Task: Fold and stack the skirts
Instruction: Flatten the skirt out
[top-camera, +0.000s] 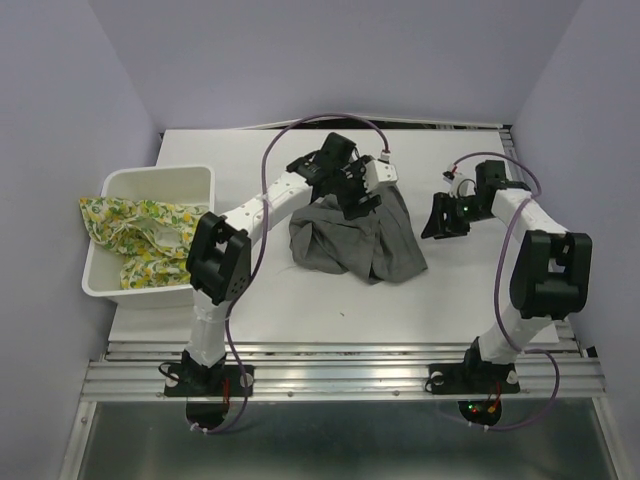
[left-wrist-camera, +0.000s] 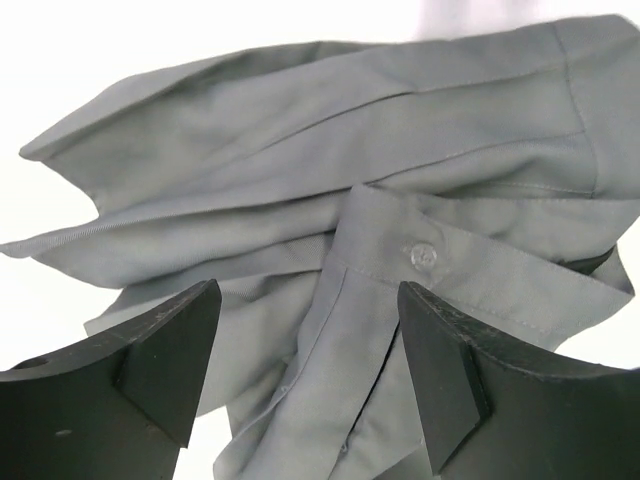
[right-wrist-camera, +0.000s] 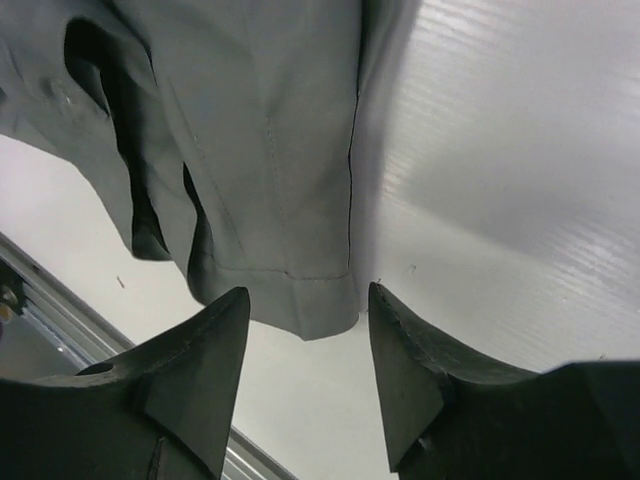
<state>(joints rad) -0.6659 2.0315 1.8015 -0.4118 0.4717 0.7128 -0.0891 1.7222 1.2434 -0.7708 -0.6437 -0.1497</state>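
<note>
The grey skirt (top-camera: 358, 238) lies crumpled in the middle of the white table. My left gripper (top-camera: 357, 196) is open just above its far edge; in the left wrist view its jaws (left-wrist-camera: 308, 330) stand apart over the waistband with a clear button (left-wrist-camera: 424, 256). My right gripper (top-camera: 437, 217) is open and empty, just right of the skirt; the right wrist view shows the skirt's hemmed corner (right-wrist-camera: 300, 290) between the fingertips, apart from them. The yellow-green lemon-print skirt (top-camera: 130, 232) lies bunched in the white basket, spilling over its left rim.
The white plastic basket (top-camera: 190, 180) stands at the table's left edge. Purple cables loop above both arms. A metal rail (top-camera: 340, 365) runs along the near table edge.
</note>
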